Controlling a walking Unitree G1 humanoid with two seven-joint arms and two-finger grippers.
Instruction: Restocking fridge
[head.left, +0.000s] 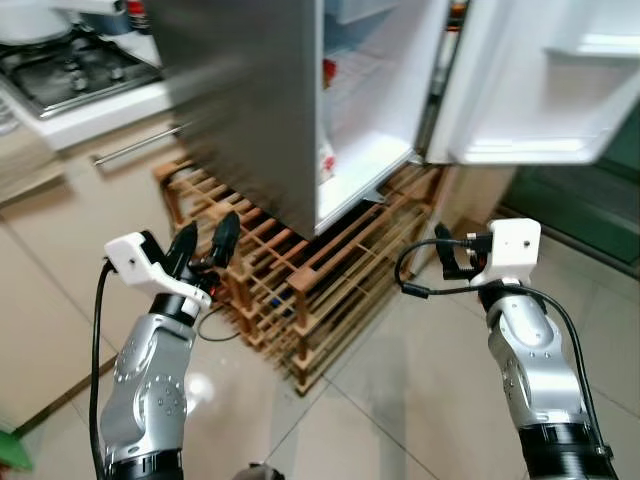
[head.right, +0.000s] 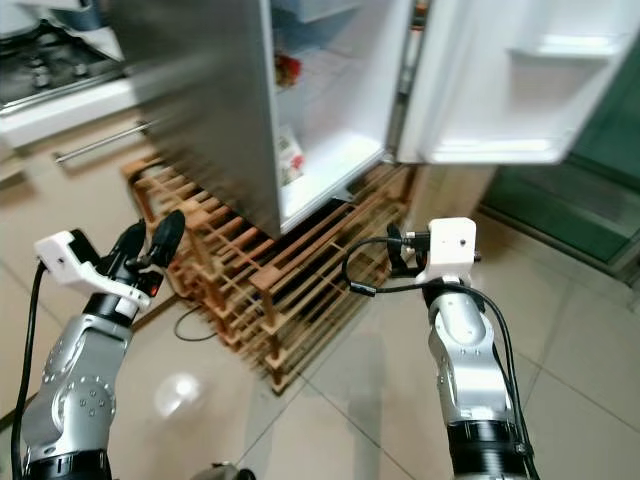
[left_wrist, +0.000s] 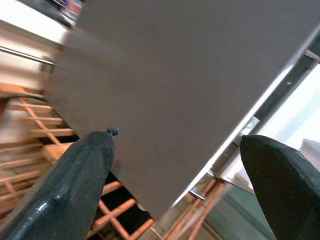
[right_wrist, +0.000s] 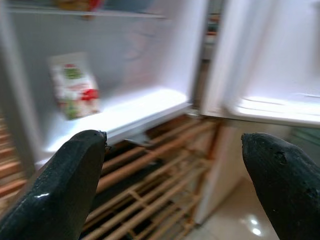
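An open fridge is faced with two empty grippers.

The fridge (head.left: 250, 110) is seen with its white door (head.left: 530, 80) swung wide, likely so that food can be put in. It is lifted off the floor on a wooden rack (head.left: 300, 290) made of thin crossed slats. The fridge's side is smooth grey metal and its inside is shiny white. A small packet (right_wrist: 75, 85) with red and green print is leaned at the back of the bottom shelf, and something red is seen on a shelf above. The left gripper (head.left: 205, 245) is held up in front of the fridge's grey side, fingers spread wide with nothing between them. The right gripper (head.left: 447, 252) is held below the door, also wide open and empty. No food is carried yet.
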